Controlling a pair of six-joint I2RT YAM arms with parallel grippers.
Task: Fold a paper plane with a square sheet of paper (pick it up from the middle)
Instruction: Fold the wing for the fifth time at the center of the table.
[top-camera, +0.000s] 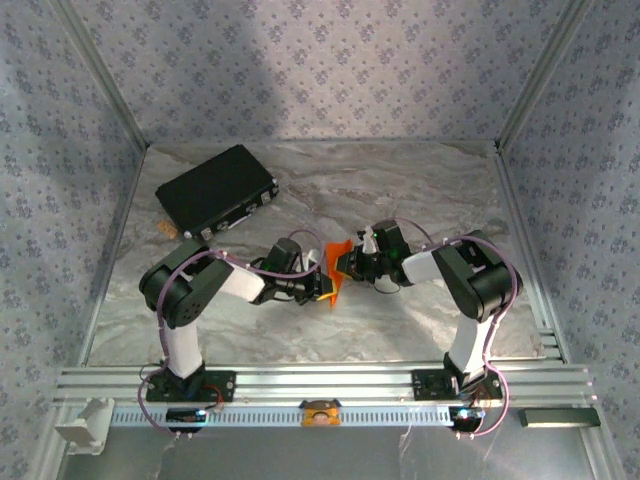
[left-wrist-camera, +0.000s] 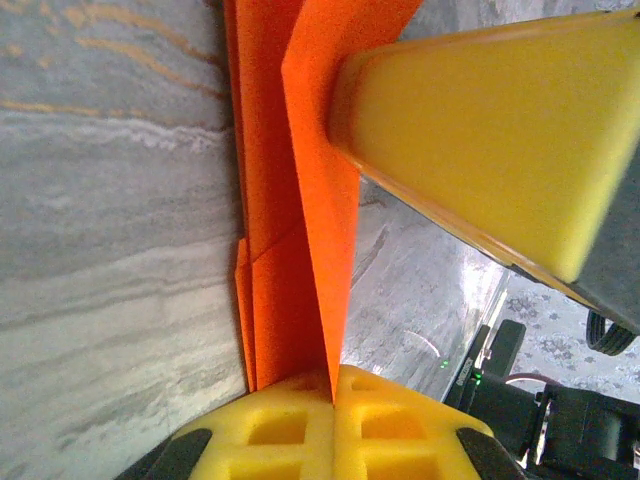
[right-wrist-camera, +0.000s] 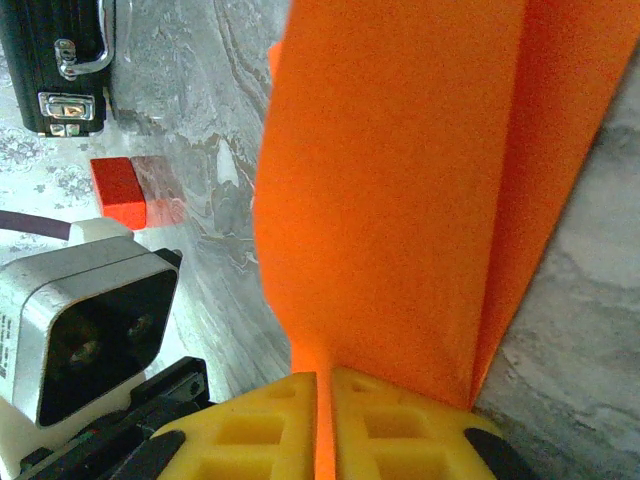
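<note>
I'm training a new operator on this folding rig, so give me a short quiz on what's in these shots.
1. Which grippers pinch the orange paper? A left only; B right only; C both.
2. True or false: the paper has no folds.
3. Fill in: the small red block lies near the black ____.
Key: 1 A, the left gripper is shut on it and the right gripper is still closing. 2 false. 3 case.
</note>
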